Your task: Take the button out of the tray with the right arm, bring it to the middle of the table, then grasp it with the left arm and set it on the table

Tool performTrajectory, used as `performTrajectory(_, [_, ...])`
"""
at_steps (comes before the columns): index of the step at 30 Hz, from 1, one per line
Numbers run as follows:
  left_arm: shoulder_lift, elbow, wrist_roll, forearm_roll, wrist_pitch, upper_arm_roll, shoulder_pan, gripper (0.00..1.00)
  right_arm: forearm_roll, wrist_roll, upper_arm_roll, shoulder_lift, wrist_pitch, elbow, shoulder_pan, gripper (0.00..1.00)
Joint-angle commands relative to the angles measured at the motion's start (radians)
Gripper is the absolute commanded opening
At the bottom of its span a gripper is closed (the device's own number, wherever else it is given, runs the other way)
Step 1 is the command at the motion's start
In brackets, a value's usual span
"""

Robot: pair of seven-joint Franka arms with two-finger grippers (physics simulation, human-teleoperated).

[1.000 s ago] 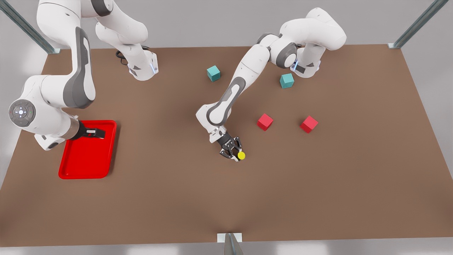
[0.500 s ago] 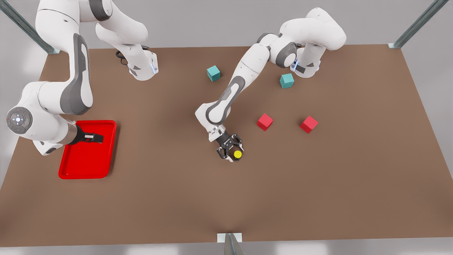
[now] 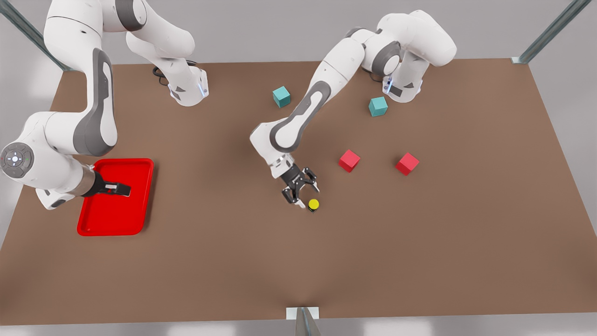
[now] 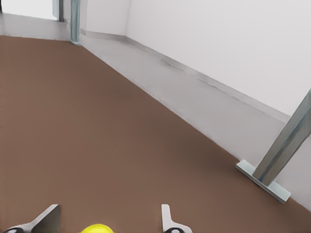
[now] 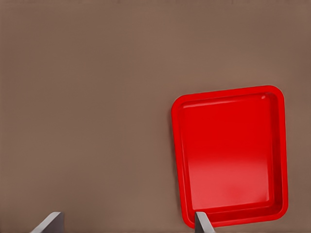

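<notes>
Front view: the left gripper (image 3: 302, 192) hangs with its fingers spread and holding nothing, just beside the button (image 3: 313, 204), which stands on the table (image 3: 419, 233) near its middle, yellow cap up. From the left wrist view, the cap sits between the parted fingertips (image 4: 167, 221). Over at the front view's left, the right gripper (image 3: 122, 189) hovers above the red tray (image 3: 112, 224), its fingers apart and empty too. Two red cubes (image 3: 349, 160) and two teal cubes (image 3: 281, 96) lie farther off.

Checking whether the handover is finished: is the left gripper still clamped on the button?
No, the left gripper is open, and the button stands on the table beside it.
</notes>
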Motion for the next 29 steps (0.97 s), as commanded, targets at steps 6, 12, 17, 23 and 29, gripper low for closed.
performTrajectory(6, [-0.401,-0.062,1.122,-0.592,-0.2,-0.009,0.205,1.0,0.001,-0.001,0.0,0.005,0.007,0.0,-0.004,1.0])
performTrajectory(12, [-0.579,-0.062,1.935,-0.753,-0.374,-0.475,0.919,1.0,0.001,-0.001,0.0,0.007,0.007,0.0,-0.004,1.0])
performTrajectory(17, [-0.921,-0.447,2.263,-0.874,-0.257,-0.32,1.015,1.0,0.0,0.0,0.0,0.008,0.007,0.0,-0.004,1.0])
performTrajectory(23, [-0.846,-0.392,2.26,-0.877,-0.246,-0.326,1.033,1.0,0.0,0.0,0.0,0.015,0.007,0.0,-0.005,1.0])
performTrajectory(29, [-0.843,-0.39,2.25,-0.877,-0.255,-0.326,1.032,1.0,0.001,0.0,0.0,0.013,0.0,0.002,-0.008,1.0])
